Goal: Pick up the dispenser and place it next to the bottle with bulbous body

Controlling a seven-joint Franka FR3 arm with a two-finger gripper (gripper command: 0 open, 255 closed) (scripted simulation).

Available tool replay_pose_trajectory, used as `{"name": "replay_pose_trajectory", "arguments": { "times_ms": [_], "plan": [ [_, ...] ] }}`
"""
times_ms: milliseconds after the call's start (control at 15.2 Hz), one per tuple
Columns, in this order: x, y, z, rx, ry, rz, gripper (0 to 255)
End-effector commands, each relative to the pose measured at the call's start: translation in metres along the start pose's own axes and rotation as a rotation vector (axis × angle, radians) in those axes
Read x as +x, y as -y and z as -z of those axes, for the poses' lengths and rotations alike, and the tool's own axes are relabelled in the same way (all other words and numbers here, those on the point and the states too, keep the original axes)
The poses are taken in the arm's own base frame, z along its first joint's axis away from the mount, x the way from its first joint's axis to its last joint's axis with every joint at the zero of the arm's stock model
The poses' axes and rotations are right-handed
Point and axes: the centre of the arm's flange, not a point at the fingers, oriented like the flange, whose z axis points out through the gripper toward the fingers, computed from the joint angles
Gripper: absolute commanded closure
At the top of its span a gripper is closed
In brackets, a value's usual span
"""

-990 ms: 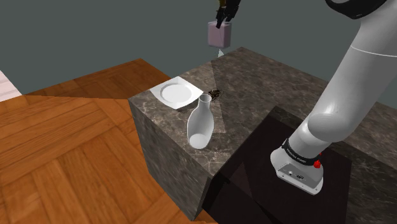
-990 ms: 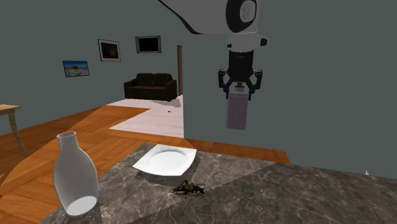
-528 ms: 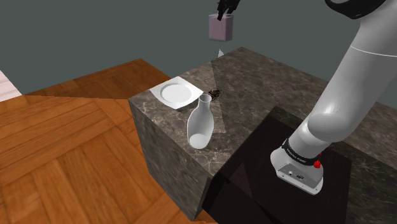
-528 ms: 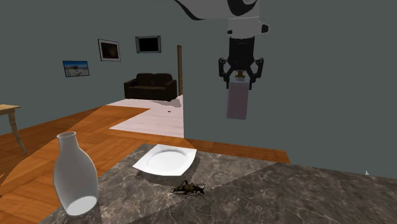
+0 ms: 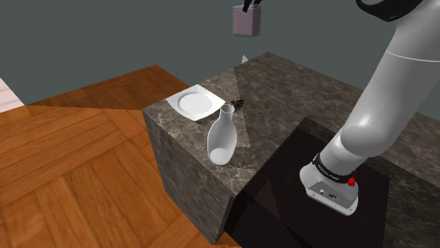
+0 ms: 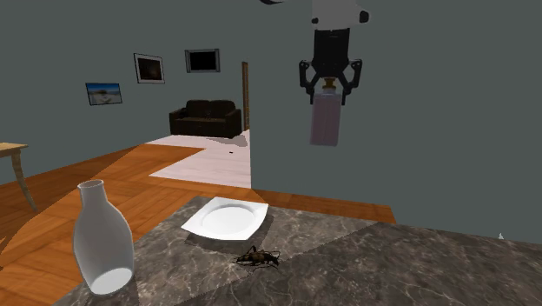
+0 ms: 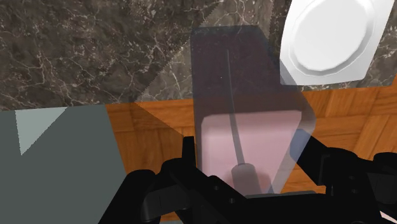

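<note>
One pale mauve, see-through boxy dispenser [image 6: 326, 122] in the claw [image 6: 328, 90]

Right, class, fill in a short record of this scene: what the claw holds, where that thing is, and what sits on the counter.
claw: shut on the dispenser's top
dispenser: pale mauve, hanging upright high above the counter
bottle: white, upright near the counter's edge
plate: white, lying flat
insect: dark, on the counter beside the plate
task state: dispenser not yet set down by the bottle

Dark marble counter [image 5: 303, 83] bears plate [image 5: 195, 103], bottle [image 5: 222, 138], bug [image 5: 240, 104]
</note>
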Motion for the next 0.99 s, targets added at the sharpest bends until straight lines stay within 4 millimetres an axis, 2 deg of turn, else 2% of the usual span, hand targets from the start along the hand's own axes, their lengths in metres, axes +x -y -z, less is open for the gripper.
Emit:
{"name": "replay_pose_trajectory", "arguments": {
  "times_ms": [0,132,924],
  "plan": [
    [0.002,0.001,0.01,0.0,0.0,0.0,255],
    [0.004,0.001,0.018,0.0,0.0,0.0,255],
    [-0.088,0.127,0.041,0.0,0.0,0.0,255]
  ]
}}
